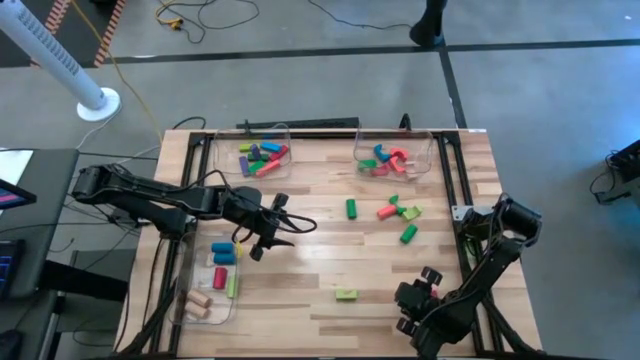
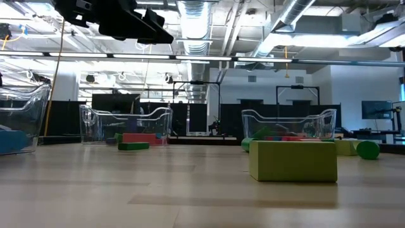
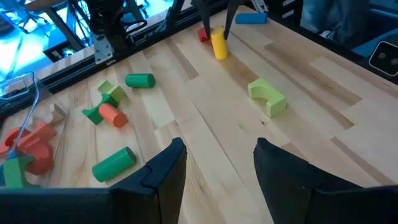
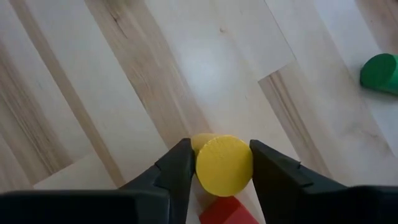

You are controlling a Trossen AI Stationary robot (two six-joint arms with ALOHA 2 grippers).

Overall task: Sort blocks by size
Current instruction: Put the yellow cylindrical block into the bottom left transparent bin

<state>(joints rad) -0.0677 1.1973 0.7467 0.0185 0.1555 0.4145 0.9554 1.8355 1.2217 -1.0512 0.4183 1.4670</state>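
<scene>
My right gripper stands near the table's near right corner, shut on a yellow cylinder. The cylinder also shows in the left wrist view, upright, with a red block right beside it. My left gripper is open and empty, above the table just right of the near-left bin. Loose blocks lie on the table: a light green arch, a green cylinder, a green block, and an orange and green cluster. My right gripper pinches the yellow cylinder's round side near its top end between its two fingers. The fingers come from above, pointing down along the cylinder. The cylinder stands upright in the hold. I cannot tell whether its lower end rests on the table.
Two clear bins with several blocks stand at the far edge. The near-left bin holds blue, red, green and wooden blocks. A blue block lies on the near side of the right gripper. Bare wood shows in the table's middle.
</scene>
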